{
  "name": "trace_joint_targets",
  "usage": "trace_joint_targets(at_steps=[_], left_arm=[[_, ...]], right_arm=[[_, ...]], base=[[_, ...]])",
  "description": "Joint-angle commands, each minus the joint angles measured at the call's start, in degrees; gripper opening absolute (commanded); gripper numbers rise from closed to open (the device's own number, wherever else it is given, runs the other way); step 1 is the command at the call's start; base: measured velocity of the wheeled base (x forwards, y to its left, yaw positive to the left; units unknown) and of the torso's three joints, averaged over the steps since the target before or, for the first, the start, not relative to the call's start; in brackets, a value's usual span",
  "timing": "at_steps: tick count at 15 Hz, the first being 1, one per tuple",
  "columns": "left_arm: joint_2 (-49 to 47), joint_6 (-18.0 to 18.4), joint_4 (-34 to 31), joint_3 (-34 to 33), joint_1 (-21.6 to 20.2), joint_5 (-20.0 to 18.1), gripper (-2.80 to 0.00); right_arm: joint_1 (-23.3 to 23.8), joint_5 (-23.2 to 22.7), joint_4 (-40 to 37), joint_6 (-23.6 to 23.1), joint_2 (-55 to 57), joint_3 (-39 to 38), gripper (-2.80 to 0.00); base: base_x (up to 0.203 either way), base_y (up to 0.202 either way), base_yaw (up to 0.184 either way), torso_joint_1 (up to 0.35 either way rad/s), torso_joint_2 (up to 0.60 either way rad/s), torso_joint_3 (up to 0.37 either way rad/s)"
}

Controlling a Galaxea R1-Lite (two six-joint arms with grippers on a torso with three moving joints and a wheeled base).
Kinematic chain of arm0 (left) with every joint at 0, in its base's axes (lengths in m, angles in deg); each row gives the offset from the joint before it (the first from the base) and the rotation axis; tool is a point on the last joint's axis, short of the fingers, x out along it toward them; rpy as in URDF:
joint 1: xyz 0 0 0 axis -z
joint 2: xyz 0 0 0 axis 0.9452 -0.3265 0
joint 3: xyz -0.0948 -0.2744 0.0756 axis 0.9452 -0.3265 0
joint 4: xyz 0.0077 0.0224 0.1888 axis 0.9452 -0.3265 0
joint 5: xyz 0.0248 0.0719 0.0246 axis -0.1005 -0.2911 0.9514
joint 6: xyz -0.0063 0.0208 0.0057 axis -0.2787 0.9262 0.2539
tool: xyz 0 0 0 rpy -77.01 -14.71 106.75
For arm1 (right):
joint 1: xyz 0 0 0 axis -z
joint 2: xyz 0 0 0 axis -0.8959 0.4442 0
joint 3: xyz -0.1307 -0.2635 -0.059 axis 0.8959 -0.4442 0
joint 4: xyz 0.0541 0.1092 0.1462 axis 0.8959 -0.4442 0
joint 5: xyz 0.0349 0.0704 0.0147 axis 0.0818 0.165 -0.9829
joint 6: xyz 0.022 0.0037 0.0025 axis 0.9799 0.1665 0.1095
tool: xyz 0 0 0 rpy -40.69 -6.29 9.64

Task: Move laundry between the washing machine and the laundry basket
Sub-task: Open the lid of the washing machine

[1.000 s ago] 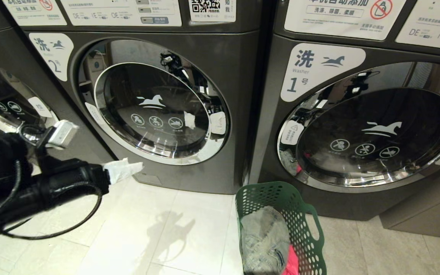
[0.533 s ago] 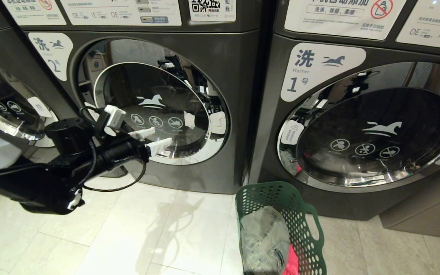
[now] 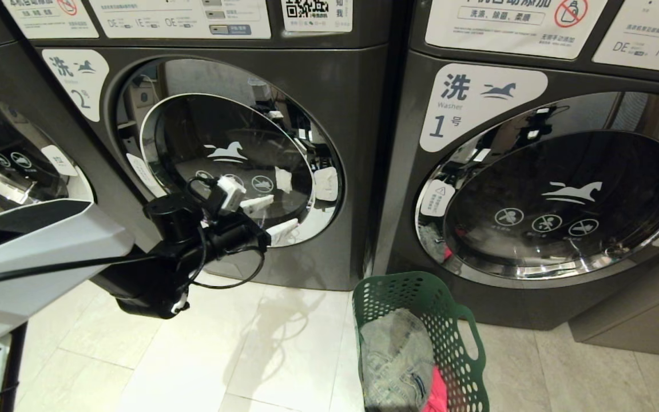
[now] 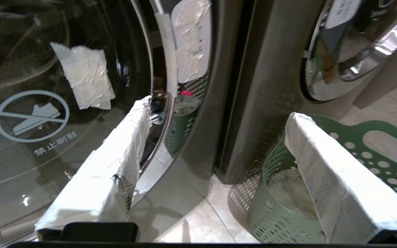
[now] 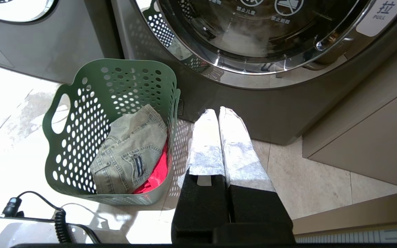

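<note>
The dark grey front-loading washing machine (image 3: 238,166) labelled 2 stands with its round chrome-rimmed glass door (image 3: 232,166) shut. The left gripper (image 3: 269,216) hangs at the door's lower rim, its white-wrapped fingers (image 4: 115,165) spread apart, empty. To its right, on the pale tiled floor (image 3: 261,343), the dark green perforated plastic laundry basket (image 3: 449,320) holds faded jeans (image 5: 129,155) over a red garment (image 5: 155,172). The right gripper (image 5: 218,113) hangs beside the basket, fingers pressed together.

Neighbouring machines sitting on a pale tiled floor

A dark grey washer labelled 1 (image 3: 535,189) is standing with its round door shut, while another washer (image 3: 3,154) is showing at the far edge. Pale floor tiles (image 3: 284,343) are reflecting light, and a coiled black cable (image 5: 59,220) is running above them.
</note>
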Motion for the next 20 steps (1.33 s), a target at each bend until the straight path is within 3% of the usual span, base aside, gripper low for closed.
trace_joint_targets(at_steps=[1,5,12,20], left_arm=[[-2.7,-0.2,0.4,3.4,0.9,1.2,0.00],[-6.5,-1.2,0.1,10.2,1.4,1.9,0.00],[-11.7,-7.4,-1.3,20.7,2.2,0.1,0.00],[-15.8,-9.0,-4.4,29.7,4.6,-2.7,0.00]], right_arm=[[0.0,0.0,0.0,-0.1,0.1,0.0,-2.80],[0.0,0.0,0.0,-0.1,0.1,0.0,-2.80],[0.0,0.0,0.0,-0.1,0.1,0.0,-2.80],[0.0,0.0,-0.1,-0.1,0.1,0.0,-2.80]], base=[[0.000,0.000,0.000,0.000,0.00,0.000],[0.000,0.000,0.000,0.000,0.00,0.000],[0.000,0.000,0.000,0.000,0.00,0.000],[0.000,0.000,0.000,0.000,0.00,0.000]])
